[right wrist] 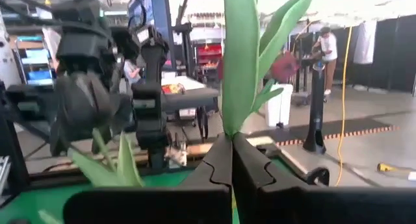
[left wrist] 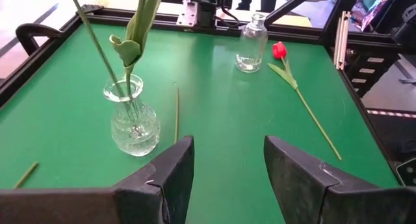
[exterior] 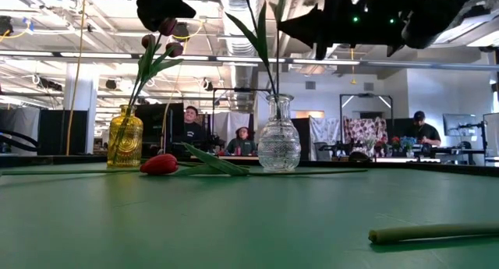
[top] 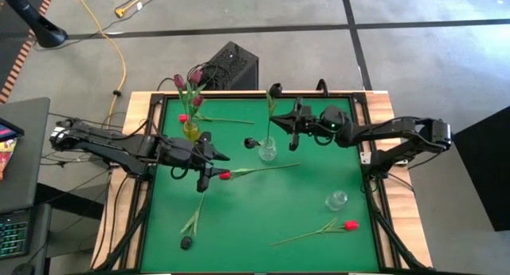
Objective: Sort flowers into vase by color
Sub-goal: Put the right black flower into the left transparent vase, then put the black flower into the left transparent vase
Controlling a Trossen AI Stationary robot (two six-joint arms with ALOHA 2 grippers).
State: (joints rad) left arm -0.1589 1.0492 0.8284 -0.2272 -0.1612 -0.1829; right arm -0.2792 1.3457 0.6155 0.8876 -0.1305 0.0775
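My right gripper (top: 284, 123) hangs over the clear vase (top: 267, 150), shut on a dark-headed tulip (top: 275, 90) standing in it. A second dark head (top: 251, 143) droops beside that vase. The yellow vase (top: 190, 130) holds pink-maroon tulips (top: 188, 80), and one red head (top: 183, 118) lies on the mat behind it. My left gripper (top: 212, 159) is open just left of a red tulip (top: 225, 175) that lies flat on the mat. In the left wrist view its fingers (left wrist: 170, 178) hold nothing, and the clear vase (left wrist: 133, 123) is ahead of them. My right gripper pinches the dark tulip between its two fingers (right wrist: 218, 165), at the green leaf and stem (right wrist: 238, 87) above the vase mouth. It comes in roughly level from the table's right, across the stem. The flower stands about upright with its lower end in the clear vase (exterior: 278, 136).
A small clear bottle (top: 336, 200) stands right of centre. Another red tulip (top: 351, 225) lies near the right near corner and a dark tulip (top: 186, 242) near the left near edge. A raised black frame (top: 374, 187) rims the green mat. People sit in the room behind (exterior: 191, 129).
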